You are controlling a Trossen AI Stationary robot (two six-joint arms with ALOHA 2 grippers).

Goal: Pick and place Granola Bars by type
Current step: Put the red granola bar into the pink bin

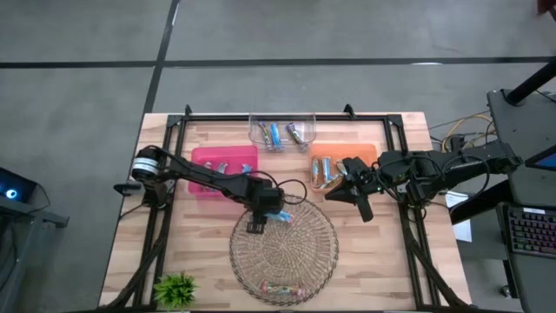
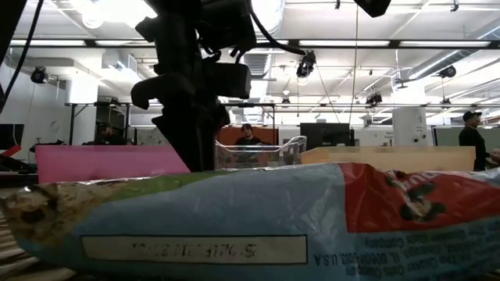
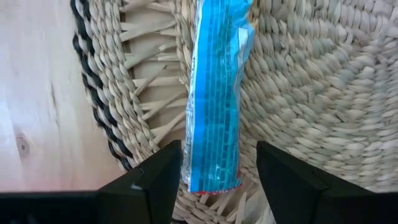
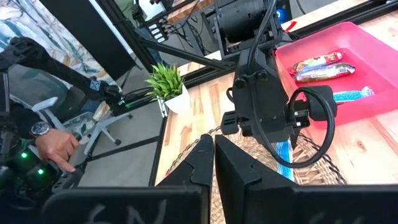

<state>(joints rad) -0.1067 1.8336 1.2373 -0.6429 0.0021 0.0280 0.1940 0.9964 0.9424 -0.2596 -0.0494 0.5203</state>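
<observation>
A blue wrapped granola bar (image 3: 214,106) lies on the rim of a round woven basket (image 1: 284,252). My left gripper (image 3: 219,180) points down over it, open, with one finger on each side of the bar's near end and a small gap to each. In the high view, my left gripper (image 1: 263,217) is at the basket's far left rim, beside the bar (image 1: 284,218). Another bar (image 1: 282,289) rests at the basket's near rim and fills the low view (image 2: 250,218). My right gripper (image 1: 358,198) hovers shut near the orange tray (image 1: 365,155).
A pink tray (image 1: 204,184), a clear tray (image 1: 282,132) and the orange tray each hold some bars. A small green plant (image 1: 176,287) stands at the near left corner. Black frame rails run along the table's far, left and right edges. People show beyond the table.
</observation>
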